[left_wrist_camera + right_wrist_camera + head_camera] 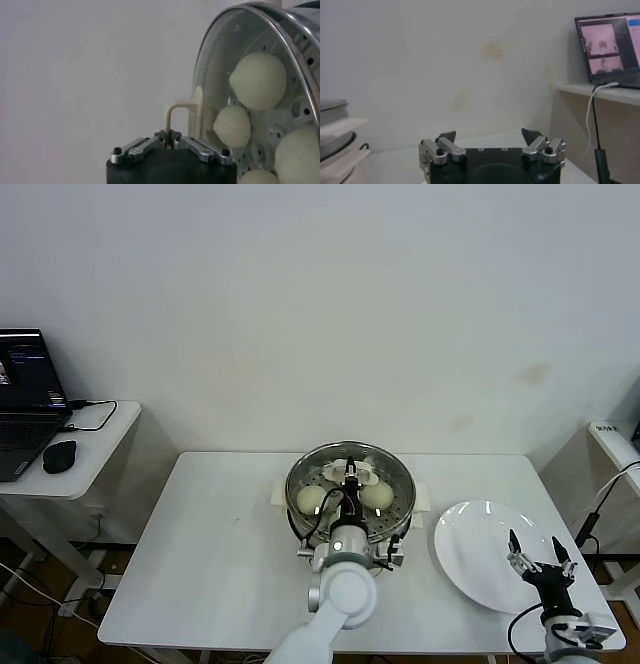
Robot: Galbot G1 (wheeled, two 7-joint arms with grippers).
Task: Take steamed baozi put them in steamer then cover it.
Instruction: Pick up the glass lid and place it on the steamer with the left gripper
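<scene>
Left gripper (pixel 349 475) sits over the steamer (pixel 345 496), fingers pressed together on the cream handle (pixel 176 114) of the clear glass lid (pixel 235 60). Lid lies on the steamer's steel rim. Left wrist view shows the fingertips pinching the thin handle loop, with the lid's dome and metal band just beyond.

Steamed baozi (pixel 311 500) are inside the steamer under the lid, on the perforated tray. Head view shows two round white buns clearly, one on each side of the arm; the left wrist view shows four through the glass (pixel 258 80).

Right gripper (pixel 540 563) hangs over the near edge of the white plate (pixel 480 539), fingers spread wide, nothing between them. Plate is bare, near the table's right side, just beside the steamer.

White table (pixel 220 554) carries the steamer at centre rear and the plate to the right. Steamer's cream side handles poke out on both sides of the pot.

Room: plain white wall (pixel 330 304) behind, with a couple of faint brownish marks toward the right. Small white side table (pixel 85 469) on the left holds an open laptop (pixel 28 399), a black mouse (pixel 59 455) and a black cable. Another white surface with cables is at the far right edge.
</scene>
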